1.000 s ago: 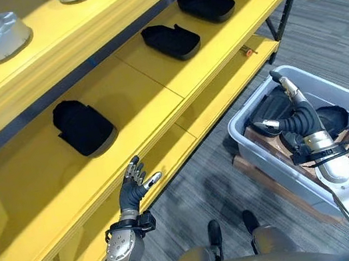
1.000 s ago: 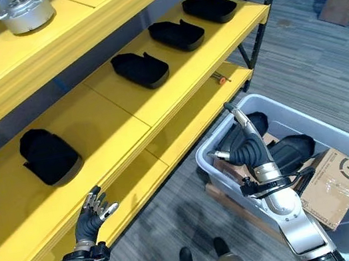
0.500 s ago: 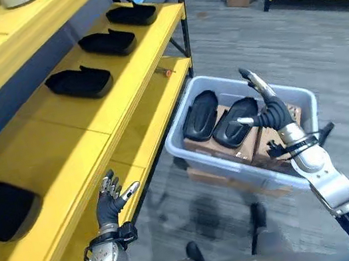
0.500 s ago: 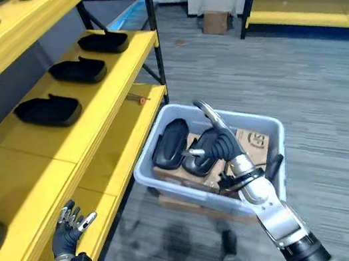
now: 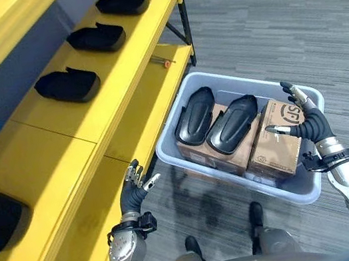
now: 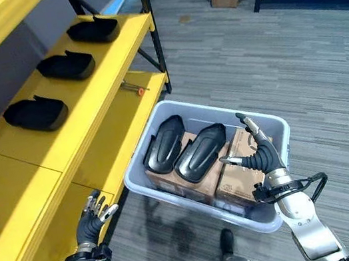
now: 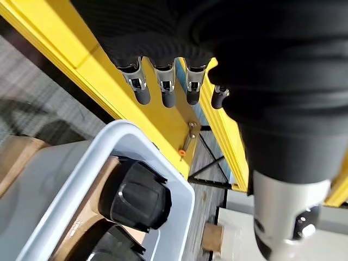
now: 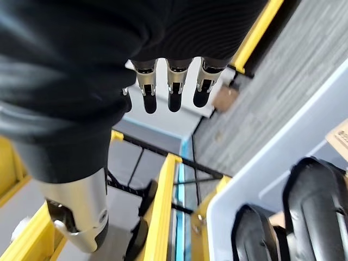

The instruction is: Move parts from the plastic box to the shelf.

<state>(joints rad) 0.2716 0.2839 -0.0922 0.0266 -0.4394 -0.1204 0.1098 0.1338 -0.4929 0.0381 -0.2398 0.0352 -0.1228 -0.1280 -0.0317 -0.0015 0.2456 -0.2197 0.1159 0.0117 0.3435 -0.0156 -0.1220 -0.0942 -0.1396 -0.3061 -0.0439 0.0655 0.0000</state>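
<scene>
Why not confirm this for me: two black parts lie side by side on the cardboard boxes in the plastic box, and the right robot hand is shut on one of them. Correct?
Not quite. The two black parts do lie side by side on the cardboard boxes in the plastic box, but the right robot hand holds nothing: the left eye view shows it open beside the box's right end.

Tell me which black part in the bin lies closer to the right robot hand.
The one beside the printed cardboard box; the other part lies farther from the right robot hand.

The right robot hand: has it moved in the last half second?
Yes. The right robot hand has pulled back from over the black parts to the plastic box's right end.
</scene>
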